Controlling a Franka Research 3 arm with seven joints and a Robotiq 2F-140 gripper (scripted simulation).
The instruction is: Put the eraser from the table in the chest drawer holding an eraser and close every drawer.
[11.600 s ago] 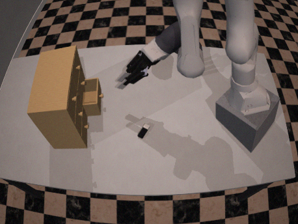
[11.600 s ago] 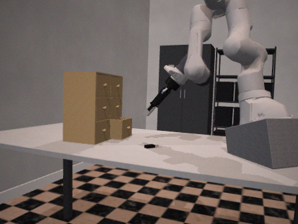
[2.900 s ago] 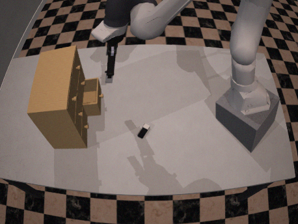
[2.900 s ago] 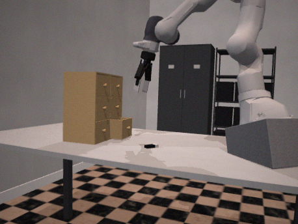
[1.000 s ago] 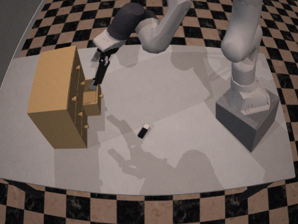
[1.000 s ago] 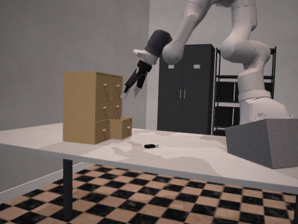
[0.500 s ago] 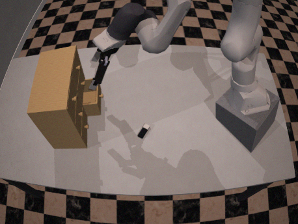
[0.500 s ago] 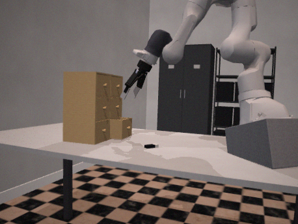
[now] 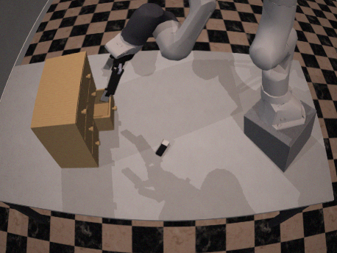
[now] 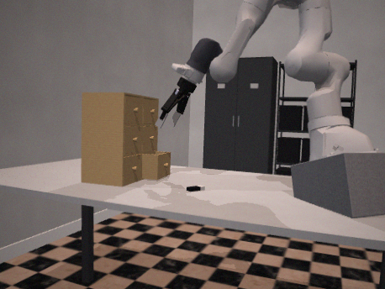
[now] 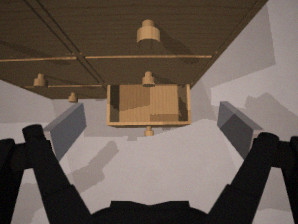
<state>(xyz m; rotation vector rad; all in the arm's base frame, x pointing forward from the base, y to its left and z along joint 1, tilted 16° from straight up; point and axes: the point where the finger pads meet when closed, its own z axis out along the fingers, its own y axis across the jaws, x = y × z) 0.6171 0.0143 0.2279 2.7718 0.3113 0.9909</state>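
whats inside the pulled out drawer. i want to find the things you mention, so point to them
The open drawer (image 9: 104,123) (image 10: 156,166) (image 11: 150,123) shows only its bare wooden floor and shadow, no eraser; any strip still under the chest (image 9: 60,88) (image 10: 102,139) (image 11: 115,30) is hidden.

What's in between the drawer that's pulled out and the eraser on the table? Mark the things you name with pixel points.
Just bare tabletop (image 9: 140,110) with shadows on it, between the open drawer (image 9: 104,123) (image 10: 156,165) (image 11: 150,123) and the eraser (image 9: 162,148) (image 10: 194,188). The top view shows it.

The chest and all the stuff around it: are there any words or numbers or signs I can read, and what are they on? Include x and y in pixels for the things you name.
No words, numbers or signs can be read on the chest (image 9: 60,90) (image 10: 102,139) (image 11: 115,30) or the eraser (image 9: 162,148) (image 10: 195,188).
Two pale labels (image 10: 221,86) on the dark cabinet (image 10: 220,126): too small to read.
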